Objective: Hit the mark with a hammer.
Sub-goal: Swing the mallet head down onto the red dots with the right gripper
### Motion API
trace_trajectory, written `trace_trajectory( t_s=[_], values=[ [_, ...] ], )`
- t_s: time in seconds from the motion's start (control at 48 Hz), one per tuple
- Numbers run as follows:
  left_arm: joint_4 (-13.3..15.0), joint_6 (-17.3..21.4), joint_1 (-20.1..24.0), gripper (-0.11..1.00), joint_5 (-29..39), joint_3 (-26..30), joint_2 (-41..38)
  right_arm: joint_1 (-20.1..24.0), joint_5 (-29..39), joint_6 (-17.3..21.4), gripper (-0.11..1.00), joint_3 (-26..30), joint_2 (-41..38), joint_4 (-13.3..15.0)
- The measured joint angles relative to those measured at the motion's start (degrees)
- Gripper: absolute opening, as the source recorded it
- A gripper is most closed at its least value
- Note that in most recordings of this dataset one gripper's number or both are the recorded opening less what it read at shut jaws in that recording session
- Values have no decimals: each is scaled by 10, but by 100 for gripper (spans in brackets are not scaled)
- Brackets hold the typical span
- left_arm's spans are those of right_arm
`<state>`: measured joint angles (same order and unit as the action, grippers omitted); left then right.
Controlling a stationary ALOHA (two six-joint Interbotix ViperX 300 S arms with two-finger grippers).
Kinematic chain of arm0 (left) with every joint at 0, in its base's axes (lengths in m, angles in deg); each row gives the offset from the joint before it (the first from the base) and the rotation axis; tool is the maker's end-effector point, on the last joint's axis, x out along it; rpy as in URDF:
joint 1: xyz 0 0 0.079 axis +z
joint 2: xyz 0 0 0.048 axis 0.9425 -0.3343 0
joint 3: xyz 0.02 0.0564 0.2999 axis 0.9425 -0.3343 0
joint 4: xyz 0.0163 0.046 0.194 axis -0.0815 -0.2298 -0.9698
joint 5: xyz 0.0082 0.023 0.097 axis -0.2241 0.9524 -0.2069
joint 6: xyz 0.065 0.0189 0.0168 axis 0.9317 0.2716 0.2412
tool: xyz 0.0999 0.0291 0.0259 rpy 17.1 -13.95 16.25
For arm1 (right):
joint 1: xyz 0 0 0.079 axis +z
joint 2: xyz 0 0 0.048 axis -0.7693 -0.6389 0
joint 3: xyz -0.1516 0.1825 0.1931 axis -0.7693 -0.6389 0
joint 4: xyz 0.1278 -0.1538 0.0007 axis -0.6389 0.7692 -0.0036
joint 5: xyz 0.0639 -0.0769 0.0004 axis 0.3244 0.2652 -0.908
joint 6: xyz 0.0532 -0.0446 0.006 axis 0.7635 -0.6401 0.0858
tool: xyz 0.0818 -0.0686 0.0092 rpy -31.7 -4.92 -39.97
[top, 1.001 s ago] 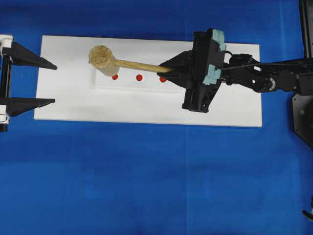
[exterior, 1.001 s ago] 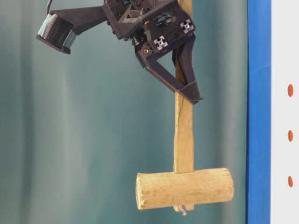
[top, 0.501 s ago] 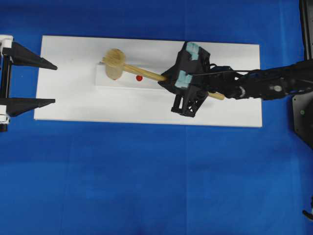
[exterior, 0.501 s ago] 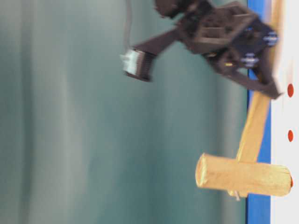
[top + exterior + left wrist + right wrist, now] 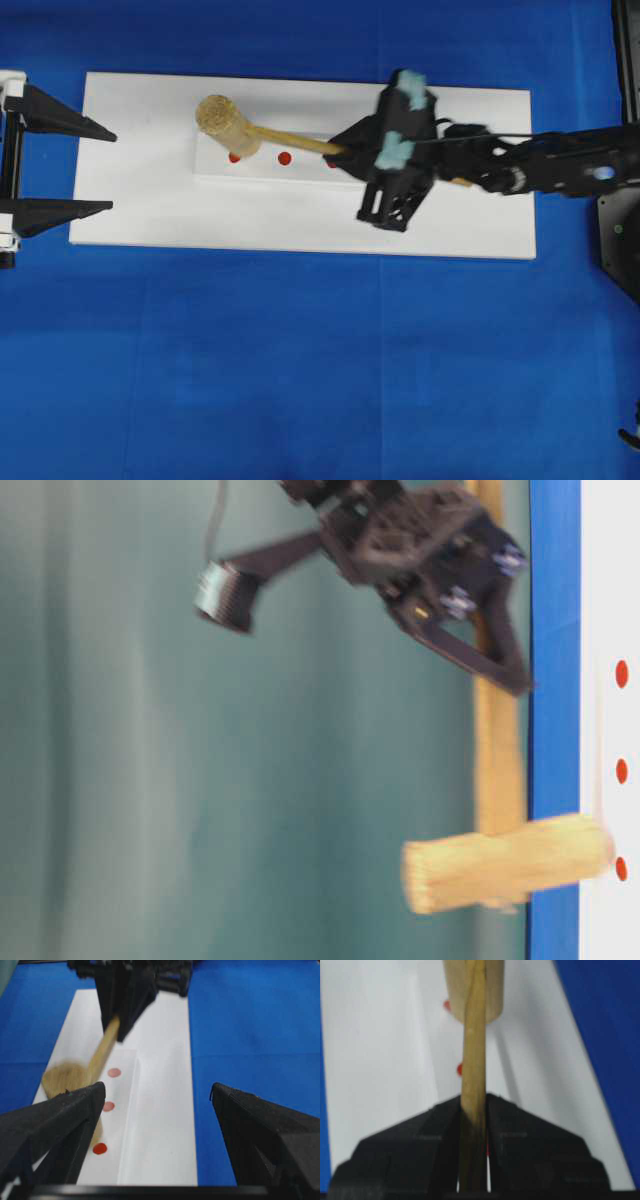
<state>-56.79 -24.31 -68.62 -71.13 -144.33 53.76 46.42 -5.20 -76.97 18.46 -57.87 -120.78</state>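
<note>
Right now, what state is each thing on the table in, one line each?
Hammer: held by its handle, head over the leftmost red mark.
Right hand: shut on the hammer.
Left hand: open, empty, at the board's left end.
Middle red mark: uncovered.

White board (image 5: 480, 225) on blue cloth (image 5: 300, 370)

You have one hammer (image 5: 235, 123), one white board (image 5: 140, 200) with one raised white strip (image 5: 215, 170), and two hands: the left hand (image 5: 110, 170) and the right hand (image 5: 345, 155). You can count two red dots (image 5: 284, 158) uncovered overhead, three in the left wrist view.
</note>
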Motion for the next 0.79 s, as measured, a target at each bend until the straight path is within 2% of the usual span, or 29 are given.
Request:
trace_trajectory(
  t_s=[0.167,0.334,0.605,0.792],
  values=[
    [0,0,1,84,0,-1,0,0,0,-1,3,-35,77,1],
    [-1,0,1,84,0,-1,0,5,-1,0,3,-63,114,1],
    [0,1,1,84,0,-1,0,18,-2,2,3,-73,120,0],
    [-1,0,1,84,-1,0,0,18,-2,6,3,-87,74,-22]
  ],
)
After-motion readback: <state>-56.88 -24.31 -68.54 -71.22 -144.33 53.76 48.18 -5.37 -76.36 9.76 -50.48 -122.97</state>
